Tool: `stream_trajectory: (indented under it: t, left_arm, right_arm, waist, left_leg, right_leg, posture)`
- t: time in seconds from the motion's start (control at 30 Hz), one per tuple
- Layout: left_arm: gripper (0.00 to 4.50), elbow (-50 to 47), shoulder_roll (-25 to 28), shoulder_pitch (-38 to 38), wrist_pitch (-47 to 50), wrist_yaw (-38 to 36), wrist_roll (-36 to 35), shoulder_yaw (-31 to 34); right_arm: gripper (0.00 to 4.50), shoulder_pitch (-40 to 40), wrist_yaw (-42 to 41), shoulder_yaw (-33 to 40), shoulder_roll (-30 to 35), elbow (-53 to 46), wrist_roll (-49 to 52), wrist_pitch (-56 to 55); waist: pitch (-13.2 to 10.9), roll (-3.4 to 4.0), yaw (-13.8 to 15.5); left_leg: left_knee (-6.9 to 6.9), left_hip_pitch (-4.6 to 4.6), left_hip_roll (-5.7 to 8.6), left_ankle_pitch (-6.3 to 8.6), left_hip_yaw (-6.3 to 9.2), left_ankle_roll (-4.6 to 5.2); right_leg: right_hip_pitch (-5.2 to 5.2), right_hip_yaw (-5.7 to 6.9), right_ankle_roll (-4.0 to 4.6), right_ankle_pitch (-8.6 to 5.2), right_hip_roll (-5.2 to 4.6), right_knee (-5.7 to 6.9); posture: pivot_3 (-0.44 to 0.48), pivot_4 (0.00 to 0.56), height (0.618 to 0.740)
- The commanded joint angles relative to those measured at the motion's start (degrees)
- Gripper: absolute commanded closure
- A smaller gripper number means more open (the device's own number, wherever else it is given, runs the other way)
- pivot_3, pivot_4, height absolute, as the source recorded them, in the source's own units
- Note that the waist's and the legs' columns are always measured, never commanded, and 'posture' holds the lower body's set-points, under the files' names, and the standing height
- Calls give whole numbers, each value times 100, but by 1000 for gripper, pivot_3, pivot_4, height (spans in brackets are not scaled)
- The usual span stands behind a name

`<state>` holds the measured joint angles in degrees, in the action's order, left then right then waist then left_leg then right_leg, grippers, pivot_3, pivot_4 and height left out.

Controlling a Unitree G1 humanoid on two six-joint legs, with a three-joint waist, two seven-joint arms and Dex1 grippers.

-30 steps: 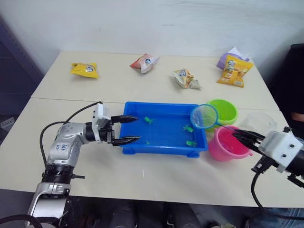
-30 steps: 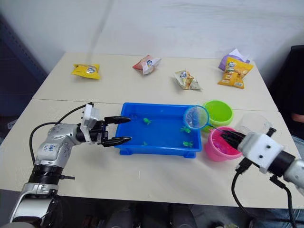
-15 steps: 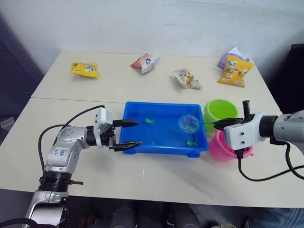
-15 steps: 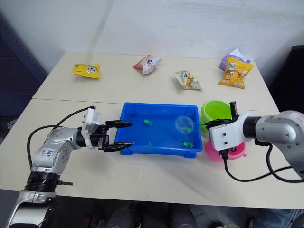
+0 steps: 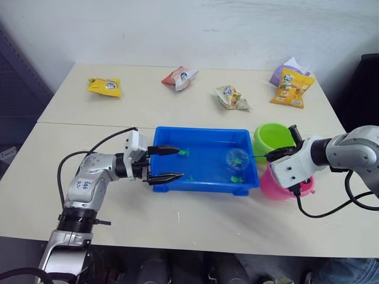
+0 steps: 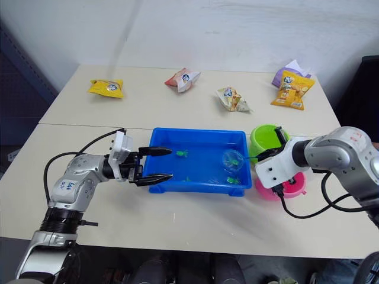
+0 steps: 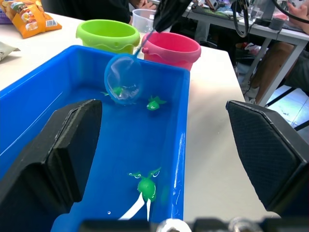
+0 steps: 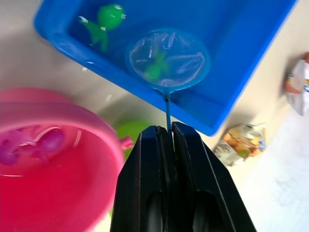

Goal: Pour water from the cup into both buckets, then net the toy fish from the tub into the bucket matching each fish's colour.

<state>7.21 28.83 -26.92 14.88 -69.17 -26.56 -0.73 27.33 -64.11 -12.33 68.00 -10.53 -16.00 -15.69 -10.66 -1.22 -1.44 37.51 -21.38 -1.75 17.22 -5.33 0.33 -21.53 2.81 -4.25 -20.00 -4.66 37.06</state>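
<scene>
From the head camera, the blue tub (image 5: 201, 160) sits mid-table with the lime green bucket (image 5: 274, 138) and the pink bucket (image 5: 278, 180) just off its right end, the green one farther back. The right gripper (image 5: 278, 155) hangs above the pink bucket and reaches leftward, holding the net (image 5: 236, 158) so that its thin handle runs roughly level from the jaws toward the tub and its hoop dips over the tub's right end. Green toy fish show in the water: one near the far rim (image 5: 185, 152) and one by the near right corner (image 5: 237, 178). The left gripper (image 5: 164, 163) is at the tub's left end with jaws released, one finger above the rim and one outside the near wall, gripping nothing. Snack packets (image 5: 232, 97) lie well apart along the far side of the table, except two that touch at the right end. From the left wrist camera, looking down the length of the tub, the hoop is tilted into the water with a green fish (image 7: 118, 91) inside it, another green fish (image 7: 154, 102) just beside it and a third (image 7: 146, 186) closer to the left jaws; the clear cup (image 7: 143, 19) stands behind the two buckets. From the right wrist camera, the jaws are clenched on the net's handle, which runs straight out from them to the hoop, and the fish lies against the mesh; pink fish (image 8: 41, 142) already float in the pink bucket. The lift that follows probably turns on the green bucket lying behind and right of the hoop, nearer the right arm.
</scene>
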Motion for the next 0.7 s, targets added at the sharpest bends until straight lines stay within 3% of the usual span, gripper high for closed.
stream_trajectory:
  t: [0.03, 0.33, 0.57, 0.7]
  left_arm:
    - [79, -71, -18, -86, -87, -22, -17, 18]
    - [79, -34, 24, -117, -87, -63, -20, 39]
    - [79, -137, 86, -18, -47, -44, -53, 86]
    - [79, -173, 106, 13, -28, -29, -67, 98]
  right_arm:
    - [4500, -8, -302, 133, 115, -295, 13, 252]
    - [4500, 163, -1187, -48, 51, -640, 315, 1044]
    - [4500, -19, -1164, 10, -187, -757, 530, 1668]
    - [4500, -23, -972, 170, -657, -896, 972, 2763]
  waist:
    - [0, 0, 5]
    - [0, 0, 11]
    - [0, 0, 9]
    - [0, 0, 0]
  left_leg:
    - [3, -1, 0, 0, 1, 0]
    - [7, -2, 0, 1, 4, 1]
    - [9, -4, 0, 2, 4, 2]
    - [11, -4, -1, 2, 5, 2]
  right_leg:
    - [0, 1, 0, 0, 0, 0]
    - [2, 2, 0, 0, -2, 1]
    - [2, 3, 0, 0, -4, 2]
    - [2, 3, 0, 0, -4, 3]
  posture:
    - [0, 150, 738]
    - [0, 150, 738]
    - [0, 150, 738]
    - [0, 150, 738]
